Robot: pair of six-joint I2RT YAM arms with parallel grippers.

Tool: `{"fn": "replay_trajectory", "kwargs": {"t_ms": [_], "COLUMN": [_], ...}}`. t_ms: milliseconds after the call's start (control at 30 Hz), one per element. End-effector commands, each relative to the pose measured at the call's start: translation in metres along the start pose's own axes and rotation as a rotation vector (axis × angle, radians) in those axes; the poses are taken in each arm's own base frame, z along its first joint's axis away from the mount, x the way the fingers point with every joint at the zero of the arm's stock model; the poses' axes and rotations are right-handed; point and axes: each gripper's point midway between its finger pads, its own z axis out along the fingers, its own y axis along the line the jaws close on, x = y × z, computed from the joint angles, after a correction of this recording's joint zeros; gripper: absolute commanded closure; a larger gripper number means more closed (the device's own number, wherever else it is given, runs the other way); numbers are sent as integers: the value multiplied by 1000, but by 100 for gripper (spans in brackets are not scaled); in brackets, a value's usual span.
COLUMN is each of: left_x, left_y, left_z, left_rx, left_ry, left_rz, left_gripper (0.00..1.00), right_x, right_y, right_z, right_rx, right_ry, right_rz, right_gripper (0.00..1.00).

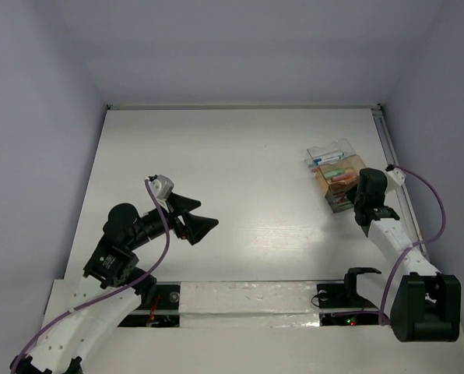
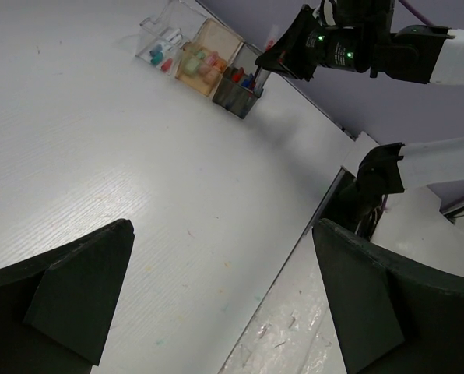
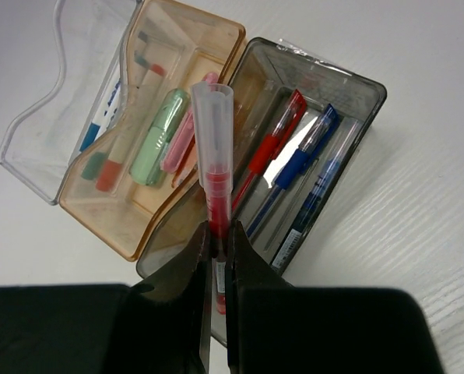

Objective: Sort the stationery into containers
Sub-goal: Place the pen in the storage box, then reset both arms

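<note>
The containers (image 1: 333,175) stand joined at the table's right: a clear box (image 3: 61,78), an orange-tan box (image 3: 177,47) and a grey box (image 3: 349,86). My right gripper (image 3: 216,241) hangs over the grey box, shut on a red pen (image 3: 215,156) with a clear cap that points away from me. Inside the grey box lie another red pen (image 3: 275,144) and blue pens (image 3: 306,152). The orange-tan box holds a green marker (image 3: 158,136) and a pink piece (image 3: 181,140). My left gripper (image 1: 193,220) is open above bare table at centre-left, holding nothing.
A metal rail (image 1: 388,148) runs along the table's right edge, close to the containers. A taped strip (image 1: 247,296) covers the near edge between the arm bases. From the left wrist, the right arm (image 2: 349,47) shows above the containers (image 2: 209,66).
</note>
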Motion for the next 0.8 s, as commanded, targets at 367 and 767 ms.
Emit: {"fn": "replay_trajectory", "kwargs": {"t_ms": [367, 767], "left_x": [-20, -21], "left_y": [-10, 1], "left_z": [-3, 0], "left_rx": [18, -30], "left_ry": [-54, -51], "left_rz": [35, 17], "left_gripper": [1, 1], "right_x": [-40, -85], "right_y": [24, 122], "right_z": [-28, -151], "right_rx": [-114, -711], "right_ry": [-91, -39], "right_rz": [56, -48], "right_gripper": [22, 0]}}
